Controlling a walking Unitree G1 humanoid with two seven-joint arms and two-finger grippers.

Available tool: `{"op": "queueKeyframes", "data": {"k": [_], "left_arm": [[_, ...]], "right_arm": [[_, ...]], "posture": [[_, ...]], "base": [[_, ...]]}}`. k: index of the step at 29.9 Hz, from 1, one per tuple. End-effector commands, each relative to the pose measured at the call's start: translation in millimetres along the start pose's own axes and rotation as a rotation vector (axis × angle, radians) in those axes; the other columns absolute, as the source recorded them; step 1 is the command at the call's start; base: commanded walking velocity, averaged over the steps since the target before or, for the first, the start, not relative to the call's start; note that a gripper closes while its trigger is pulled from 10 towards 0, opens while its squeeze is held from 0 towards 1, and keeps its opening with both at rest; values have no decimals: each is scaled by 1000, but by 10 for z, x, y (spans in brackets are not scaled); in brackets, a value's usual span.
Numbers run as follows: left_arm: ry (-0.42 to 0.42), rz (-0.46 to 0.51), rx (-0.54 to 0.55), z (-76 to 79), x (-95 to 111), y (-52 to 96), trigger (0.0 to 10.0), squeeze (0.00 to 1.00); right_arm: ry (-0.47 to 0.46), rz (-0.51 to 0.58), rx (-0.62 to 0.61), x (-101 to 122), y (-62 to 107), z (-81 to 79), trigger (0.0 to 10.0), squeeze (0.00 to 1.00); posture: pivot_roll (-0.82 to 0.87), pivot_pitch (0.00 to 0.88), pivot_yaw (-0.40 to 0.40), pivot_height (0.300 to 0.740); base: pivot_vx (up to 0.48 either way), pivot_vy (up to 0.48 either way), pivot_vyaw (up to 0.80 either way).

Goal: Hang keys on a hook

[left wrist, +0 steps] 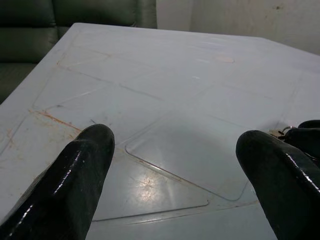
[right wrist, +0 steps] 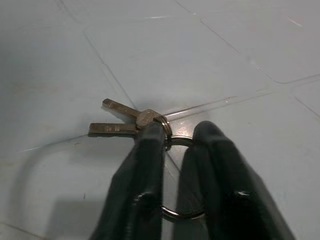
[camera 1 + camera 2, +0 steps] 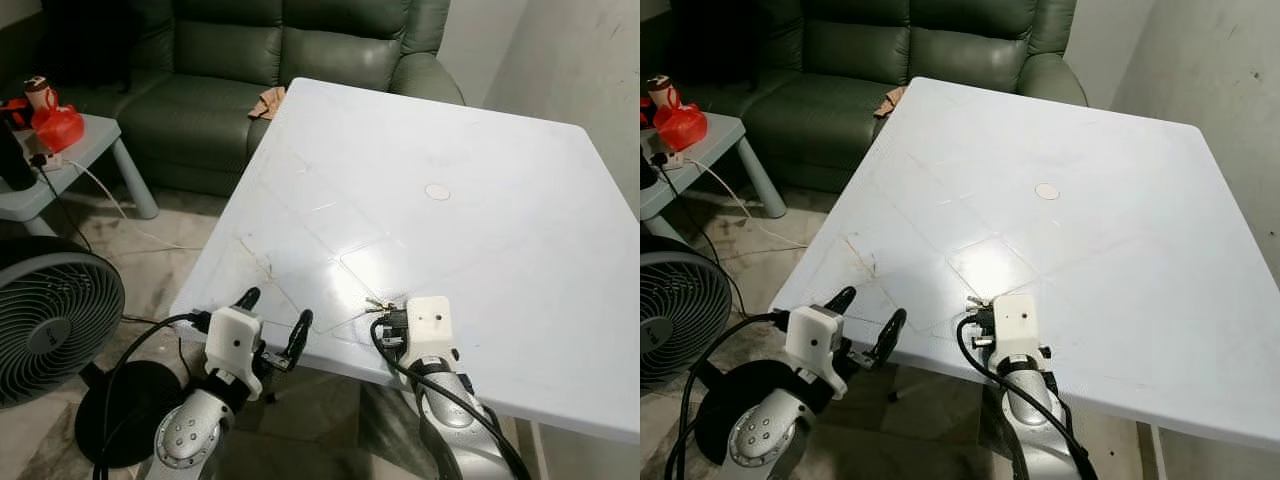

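Note:
Two small metal keys on a wire ring lie on the white table near its front edge. My right gripper is shut on the ring, its black fingers pinching the wire just behind the keys. In the left eye view the keys poke out ahead of the right gripper. My left gripper stands open at the table's front left edge, with nothing between its fingers.
A green sofa stands behind the table, with a brown item on its seat. A black fan sits on the floor at left. A small side table holds a red object. A wall rises at right.

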State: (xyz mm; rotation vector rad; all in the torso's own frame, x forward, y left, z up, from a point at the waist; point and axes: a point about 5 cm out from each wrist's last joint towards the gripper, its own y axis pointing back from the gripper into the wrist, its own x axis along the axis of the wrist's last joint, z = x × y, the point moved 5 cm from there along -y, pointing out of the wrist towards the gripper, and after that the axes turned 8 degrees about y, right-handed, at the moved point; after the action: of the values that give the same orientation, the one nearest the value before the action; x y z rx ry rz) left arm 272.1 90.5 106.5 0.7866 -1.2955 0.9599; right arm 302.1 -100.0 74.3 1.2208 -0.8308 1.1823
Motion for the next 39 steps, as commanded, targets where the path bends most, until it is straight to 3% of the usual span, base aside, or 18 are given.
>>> {"op": "queueKeyframes", "data": {"k": [1, 15, 22, 27, 34, 39], "left_arm": [[-11, -6, 16, -23, 8, 22, 10000, 0], [-18, -6, 34, -45, 7, 26, 10000, 0], [-21, 10, 38, -70, 32, -70, 10000, 0], [-16, 25, 34, -67, 58, -153, 10000, 0], [-1, 62, 26, -83, 124, -331, 10000, 0], [36, 110, 40, -151, 239, -486, 10000, 0]], "right_arm": [[-39, -5, 24, 30, -2, -131, 0, 0], [-17, 28, 52, 76, 16, -172, 0, 0], [-52, 80, 65, 232, -44, -133, 0, 0], [-121, 129, 58, 400, -86, -52, 0, 0], [-231, 195, 23, 633, -179, 184, 0, 0], [-294, 235, -61, 700, -223, 469, 0, 0]], "posture": [[96, 129, -76, 740], [105, 129, -83, 740], [93, 102, -81, 740], [82, 78, -79, 740], [60, 27, -75, 740], [47, 0, -67, 740]], "base": [[0, 0, 0], [0, 0, 0], [0, 0, 0], [0, 0, 0], [0, 0, 0], [0, 0, 0]]}}
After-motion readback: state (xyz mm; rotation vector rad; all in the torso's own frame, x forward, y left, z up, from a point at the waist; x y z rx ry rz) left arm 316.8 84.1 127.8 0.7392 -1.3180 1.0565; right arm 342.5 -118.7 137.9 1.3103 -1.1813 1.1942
